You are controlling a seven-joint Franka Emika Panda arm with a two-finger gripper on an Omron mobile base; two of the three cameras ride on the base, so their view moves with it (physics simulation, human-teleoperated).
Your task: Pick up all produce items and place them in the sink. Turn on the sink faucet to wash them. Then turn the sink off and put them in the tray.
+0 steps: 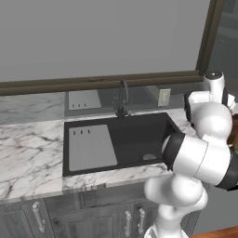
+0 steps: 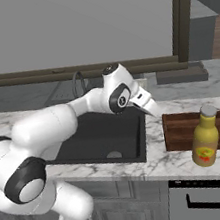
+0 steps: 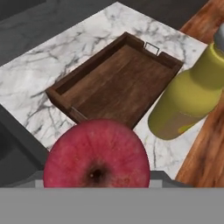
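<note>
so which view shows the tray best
The hand view: the tray lies whole below the camera, with its rim, inner floor and a small metal handle clear. The right base view shows the tray at a low angle, partly behind the yellow bottle. The left base view gives nothing useful of it.

A white marble worktop (image 1: 32, 153) with grey veining ran under a wide window (image 1: 102, 37) framed in dark wood. On the wall at about two o'clock from the basin sat a pale outlet plate (image 1: 164, 97). A yellow squeeze bottle (image 2: 205, 137) with a grey cap and a red label stood upright on the worktop. Below were grey cabinet doors (image 1: 39, 218) with metal handles, and a dark oven front (image 2: 213, 201) with a bar handle.
</note>
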